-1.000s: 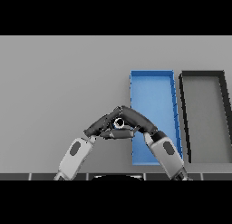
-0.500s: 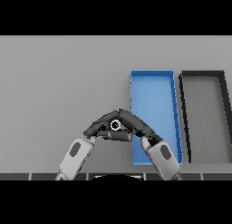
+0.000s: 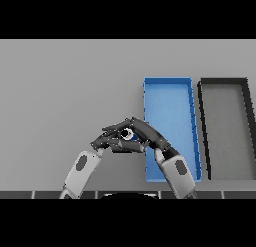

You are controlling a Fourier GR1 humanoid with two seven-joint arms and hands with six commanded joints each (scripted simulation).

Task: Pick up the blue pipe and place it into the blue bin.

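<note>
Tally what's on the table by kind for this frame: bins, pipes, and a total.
Bins: 2, a blue bin and a black bin
Pipes: 1, a blue pipe, mostly hidden between the left hand and the right hand
Total: 3

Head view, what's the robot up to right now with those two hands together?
Both hands meet just left of the blue bin. The left hand and right hand are closed around a small blue pipe, of which only a ringed end shows between the fingers. The pipe is beside the bin's left wall, not yet inside it. A dark bin sits further right, untouched.
</note>
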